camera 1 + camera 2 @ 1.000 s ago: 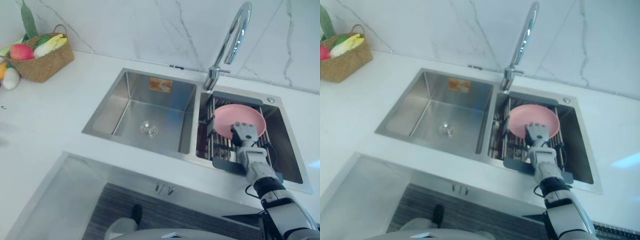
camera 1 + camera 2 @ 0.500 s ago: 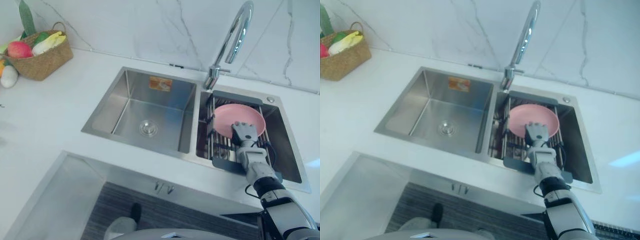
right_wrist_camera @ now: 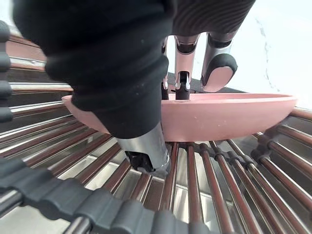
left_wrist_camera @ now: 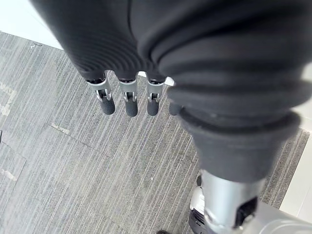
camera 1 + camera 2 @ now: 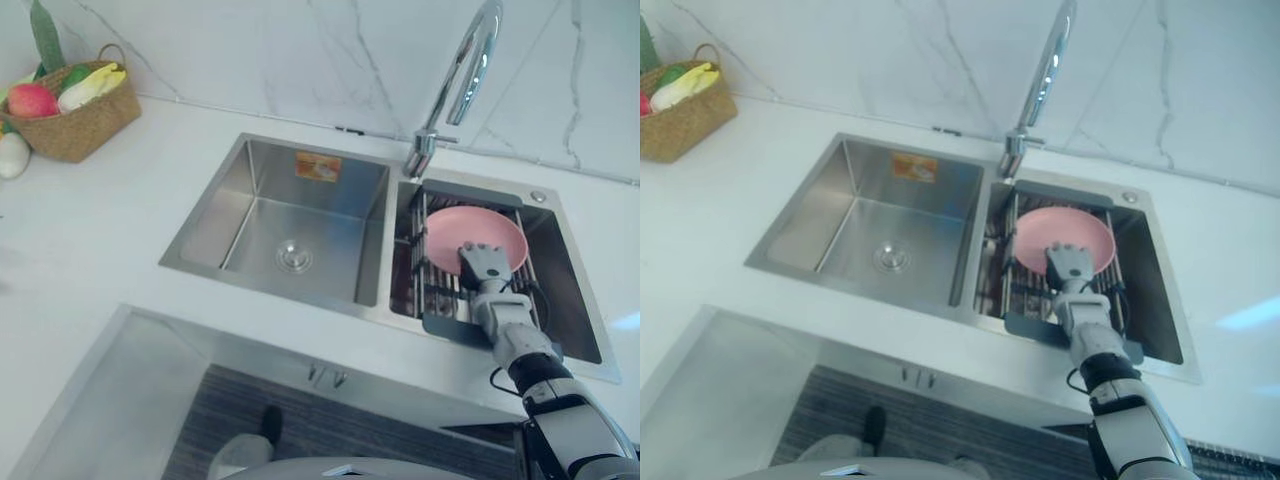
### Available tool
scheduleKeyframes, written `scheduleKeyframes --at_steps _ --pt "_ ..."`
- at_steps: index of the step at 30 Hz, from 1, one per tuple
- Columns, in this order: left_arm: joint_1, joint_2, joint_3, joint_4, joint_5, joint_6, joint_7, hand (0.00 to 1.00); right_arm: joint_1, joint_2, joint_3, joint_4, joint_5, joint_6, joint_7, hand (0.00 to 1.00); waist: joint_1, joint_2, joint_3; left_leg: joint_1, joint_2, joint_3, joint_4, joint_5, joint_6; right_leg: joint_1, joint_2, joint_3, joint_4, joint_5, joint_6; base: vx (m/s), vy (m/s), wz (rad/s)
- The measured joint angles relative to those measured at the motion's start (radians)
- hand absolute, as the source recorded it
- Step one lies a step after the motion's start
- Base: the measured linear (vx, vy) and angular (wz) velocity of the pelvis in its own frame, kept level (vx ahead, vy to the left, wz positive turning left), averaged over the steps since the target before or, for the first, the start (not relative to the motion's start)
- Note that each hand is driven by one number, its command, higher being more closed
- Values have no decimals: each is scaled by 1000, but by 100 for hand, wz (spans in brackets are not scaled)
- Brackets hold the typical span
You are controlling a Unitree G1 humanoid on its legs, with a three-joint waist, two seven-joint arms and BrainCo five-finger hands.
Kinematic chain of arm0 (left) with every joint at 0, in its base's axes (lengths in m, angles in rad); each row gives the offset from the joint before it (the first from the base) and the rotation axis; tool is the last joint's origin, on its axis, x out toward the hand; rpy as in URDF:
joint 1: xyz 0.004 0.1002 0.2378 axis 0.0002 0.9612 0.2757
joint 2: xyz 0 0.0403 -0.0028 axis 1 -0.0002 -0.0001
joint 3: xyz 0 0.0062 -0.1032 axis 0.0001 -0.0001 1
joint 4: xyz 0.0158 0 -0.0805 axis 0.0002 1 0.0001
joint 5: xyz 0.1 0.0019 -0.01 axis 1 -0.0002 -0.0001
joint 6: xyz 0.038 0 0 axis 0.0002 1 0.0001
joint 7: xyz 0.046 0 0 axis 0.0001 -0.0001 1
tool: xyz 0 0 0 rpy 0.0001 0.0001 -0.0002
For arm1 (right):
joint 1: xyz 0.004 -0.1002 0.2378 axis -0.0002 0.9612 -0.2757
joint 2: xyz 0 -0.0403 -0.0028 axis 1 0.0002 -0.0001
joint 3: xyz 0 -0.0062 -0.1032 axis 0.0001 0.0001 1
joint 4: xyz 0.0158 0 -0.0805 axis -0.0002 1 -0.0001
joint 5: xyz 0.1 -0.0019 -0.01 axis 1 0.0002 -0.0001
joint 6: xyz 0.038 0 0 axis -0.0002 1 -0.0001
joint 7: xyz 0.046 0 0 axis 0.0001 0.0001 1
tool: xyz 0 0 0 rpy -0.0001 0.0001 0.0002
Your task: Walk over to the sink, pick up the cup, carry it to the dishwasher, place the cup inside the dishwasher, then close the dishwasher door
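The right robot hand (image 5: 483,262) is seen low over the sink (image 5: 385,300), which is set into the white table (image 5: 90,230) toward its back edge. In the sink's right basin a pink bowl (image 5: 470,225) is resting on a rack (image 5: 437,290) of rods, and the hand is laid over the bowl's near rim. The hand is held mostly closed: its fingers (image 3: 181,63) are stretched straight across the rim and down inside the bowl, while the thumb (image 3: 146,146) is kept outside, just beside the bowl's near wall; whether it touches cannot be told. A faucet (image 5: 462,80) is arched over the divider between the basins. A basket (image 5: 75,125) of fruit is parked at the table's far left corner. The left robot hand (image 4: 130,105) is hung over the striped floor (image 4: 73,170), fingers relaxed and straight, nothing held.
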Motion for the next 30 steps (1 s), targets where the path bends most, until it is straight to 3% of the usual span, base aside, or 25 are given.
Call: scheduleKeyframes --at_steps 2,9,14,15,19,20,30 --pt "0 0 0 0 0 1 0 0 0 -2 15 -15 -6 -43 52 100 0 0 0 7 2 11 0 -5 0 1 0 13 0 0 0 17 -7 -15" --pt "-9 2 -6 3 -1 2 0 0 -1 -45 54 -57 1 -126 170 100 -5 -7 -5 15 3 12 0 -9 -3 8 1 12 1 -6 0 3 -2 -1" --pt "-9 2 -8 12 -2 2 1 0 -4 -45 83 -51 7 -120 197 100 3 -17 -11 28 4 11 0 -11 -5 21 1 11 1 -11 -3 0 0 0" --pt "-9 2 -8 12 -2 2 1 0 -3 -43 85 -51 7 -120 198 0 3 -17 -11 27 4 11 0 -11 -5 21 1 11 1 -11 -3 0 0 0" --pt "-9 4 -8 12 -2 4 1 0 -2 -42 86 -51 5 -117 215 0 4 -20 -13 27 3 11 0 -11 -5 20 1 11 2 -11 -3 0 0 0" --pt "-9 4 -8 12 -2 4 0 0 -1 -41 86 -52 4 -112 215 100 4 -21 -13 26 3 11 0 -11 -4 20 1 11 2 -11 -3 0 0 0" --pt "-9 5 -8 10 -10 23 0 0 7 -30 81 -59 -6 -79 211 100 6 -23 -18 25 3 12 0 -13 -4 19 1 11 1 -11 -3 0 0 0"
